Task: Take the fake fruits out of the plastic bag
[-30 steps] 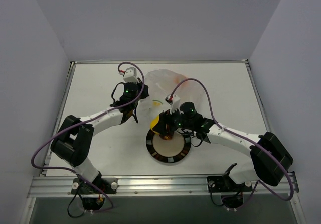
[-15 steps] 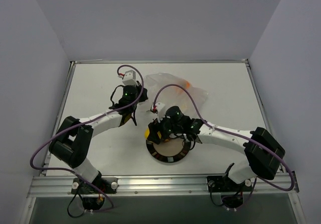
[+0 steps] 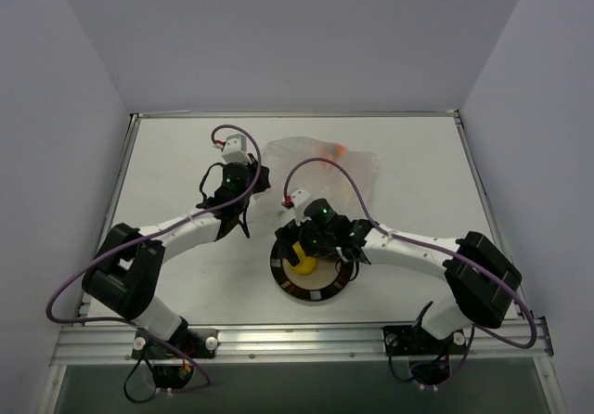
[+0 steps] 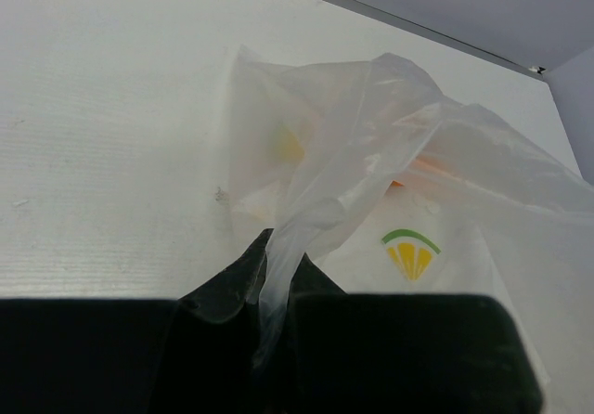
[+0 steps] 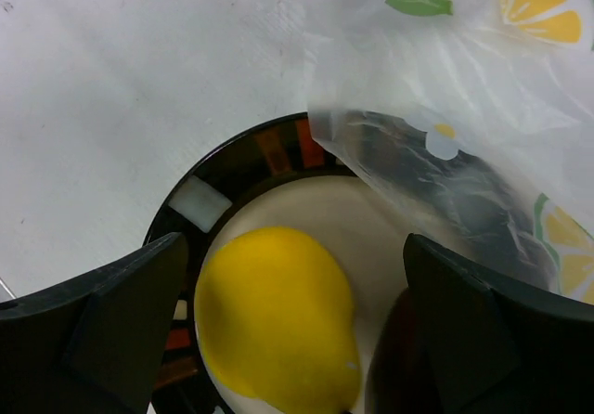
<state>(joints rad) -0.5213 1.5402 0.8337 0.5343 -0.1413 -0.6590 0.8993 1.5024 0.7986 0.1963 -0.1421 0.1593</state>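
Fingers [image 4: 232, 289] of the left gripper [image 4: 276, 275] are pressed together on a gathered fold of the plastic bag [image 4: 371, 163]. The film rises out of the closed jaws in a twisted strip. The hold appears meant to anchor the bag and keep its near edge lifted while the other arm works.

The right gripper [image 5: 292, 247] has its fingers [image 5: 121, 312] spread wide, one on each side of the yellow fruit [image 5: 274, 330], and neither is seen touching it. The fruit lies on the beige centre of the plate [image 5: 232, 168], inside the dark patterned rim. It is judged set down there and free of the grip.

A loose corner of the bag drapes over the plate's far rim, so the two touch. The rest of the bag is held up off the table [image 3: 167, 163] beyond the plate, between the two arms.

An orange fruit [image 3: 341, 147] shows through the film at the bag's far end, well apart from both grippers. The dark red fruit lies on the plate beside the yellow one. Two fruits are judged out and at least one remains inside.
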